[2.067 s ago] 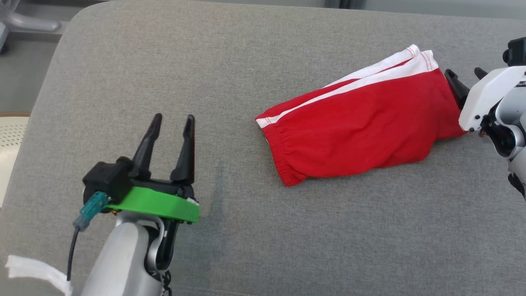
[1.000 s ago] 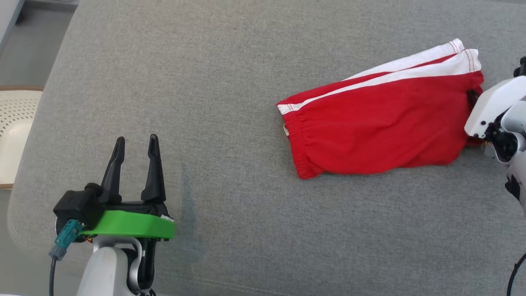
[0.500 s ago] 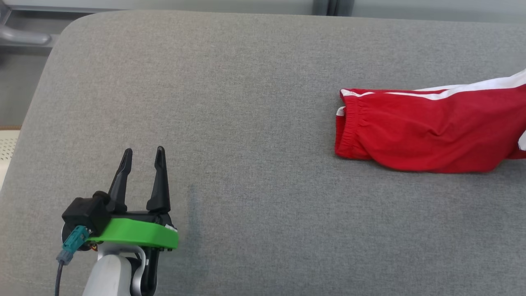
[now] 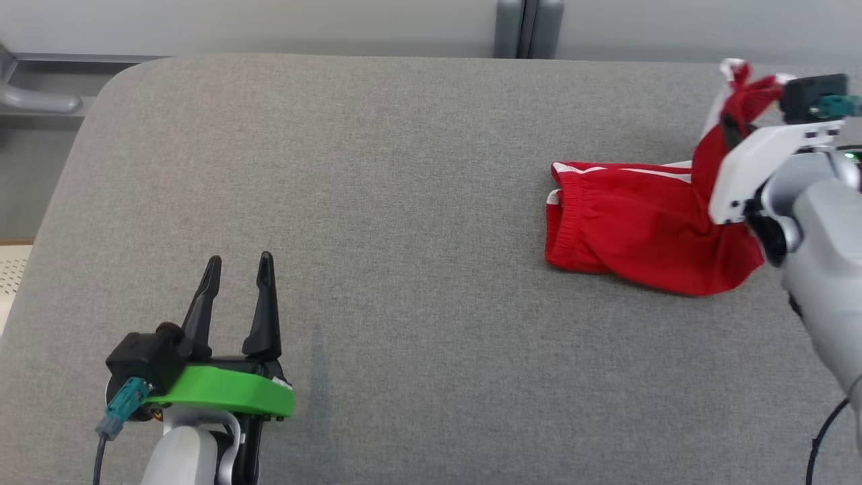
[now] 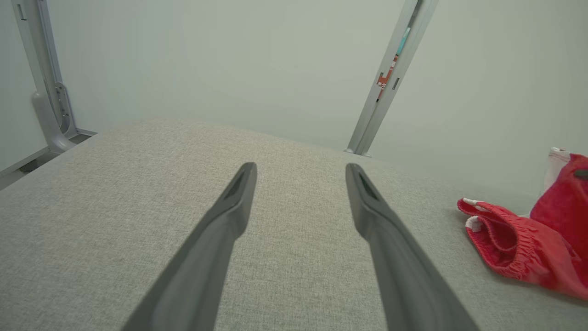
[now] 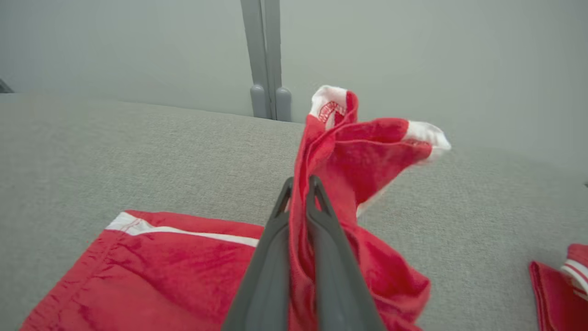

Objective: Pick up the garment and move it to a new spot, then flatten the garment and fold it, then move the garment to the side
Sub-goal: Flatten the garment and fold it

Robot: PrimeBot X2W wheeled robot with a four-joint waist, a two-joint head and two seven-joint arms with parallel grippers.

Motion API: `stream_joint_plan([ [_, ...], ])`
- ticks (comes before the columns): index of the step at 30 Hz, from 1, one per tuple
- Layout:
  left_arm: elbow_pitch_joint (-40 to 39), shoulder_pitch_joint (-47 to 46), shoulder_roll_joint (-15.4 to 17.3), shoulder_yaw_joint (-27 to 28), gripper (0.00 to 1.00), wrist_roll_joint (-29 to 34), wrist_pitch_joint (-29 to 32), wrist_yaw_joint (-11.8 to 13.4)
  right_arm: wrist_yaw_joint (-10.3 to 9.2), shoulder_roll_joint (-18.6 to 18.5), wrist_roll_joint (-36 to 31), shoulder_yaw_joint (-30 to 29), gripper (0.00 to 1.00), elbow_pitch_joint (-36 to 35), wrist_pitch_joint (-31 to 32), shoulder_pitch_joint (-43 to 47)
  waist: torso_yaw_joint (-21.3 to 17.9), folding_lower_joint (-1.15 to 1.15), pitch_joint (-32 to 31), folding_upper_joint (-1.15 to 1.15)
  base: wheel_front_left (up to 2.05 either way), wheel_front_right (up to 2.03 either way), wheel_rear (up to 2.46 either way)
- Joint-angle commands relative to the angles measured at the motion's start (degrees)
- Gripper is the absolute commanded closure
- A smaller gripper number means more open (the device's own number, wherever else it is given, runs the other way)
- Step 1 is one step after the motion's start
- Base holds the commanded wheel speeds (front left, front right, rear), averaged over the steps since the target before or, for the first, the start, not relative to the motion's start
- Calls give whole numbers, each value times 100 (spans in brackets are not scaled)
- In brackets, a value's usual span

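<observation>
Right tool is clamped together on a thin bunch of the shorts near one leg hem. That corner stands up past its tips, while the waistband end lies on the cushion below and to its left. The pinch is deep: a fold of cloth runs along the fingers, so I think the drag of the trailing end is unlikely to pull it free. Held by a fold with the rest on the cushion, the shorts would also likely land folded over. My left tool is spread apart and empty, well off to the left, too far away to catch a slip.
</observation>
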Motion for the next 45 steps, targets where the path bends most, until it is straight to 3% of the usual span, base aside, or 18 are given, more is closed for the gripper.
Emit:
stream_joint_plan([
  [1, 13, 91, 10, -7, 0, -53, 2, -9, -12, 96, -106, 77, 100, -104, 130, 29, 23, 0, -30, 0, 0, 0, 0],
  [10, 47, 108, -22, -68, 0, -124, 2, -10, -12, 864, -503, 310, 100, -467, 1007, 453, 174, 0, -119, 0, 0, 0, 0],
  [18, 32, 143, -39, -13, 0, -133, 2, -10, -12, 1188, -775, 223, 100, -682, 1331, 850, 213, 0, -162, 0, 0, 0, 0],
  [19, 28, 145, -41, -8, 0, -129, 2, -10, -12, 1216, -800, 179, 0, -739, 1352, 890, 202, 0, -163, 0, 0, 0, 0],
  [23, 23, 162, -42, 14, 0, -117, 2, -10, -12, 1346, -610, 13, 0, -1179, 1368, 1081, 154, 0, -188, 0, 0, 0, 0],
  [26, 32, 183, -41, 28, 0, -114, 2, -10, -9, 1489, 45, -97, 0, -1934, 1599, 1369, 106, 0, -246, 0, 0, 0, 0],
  [31, 47, 253, -42, 52, 0, -111, 2, -10, -12, 1050, 632, -290, 0, -3369, 1817, 1880, 11, 0, -377, 0, 0, 0, 0],
  [37, 53, 341, -50, 59, 0, -143, 2, -10, -10, 577, -12, -1320, 0, -4166, 1411, 2586, -80, 0, -544, 0, 0, 0, 0],
  [43, 16, 331, -51, 36, 0, -159, 2, -10, -7, 724, -1138, -2102, 0, -3837, 1031, 3027, -106, 0, -504, 0, 0, 0, 0],
  [44, 6, 314, -50, 20, 0, -149, 2, -10, -7, 807, -1211, -2164, 9, -3746, 969, 3024, -107, 0, -467, 0, 0, 0, 0],
  [45, -1, 283, -42, -5, 0, -136, 2, -10, -6, 881, -1353, -2188, 42, -3621, 873, 2988, -101, 0, -421, 0, 0, 0, 0],
])
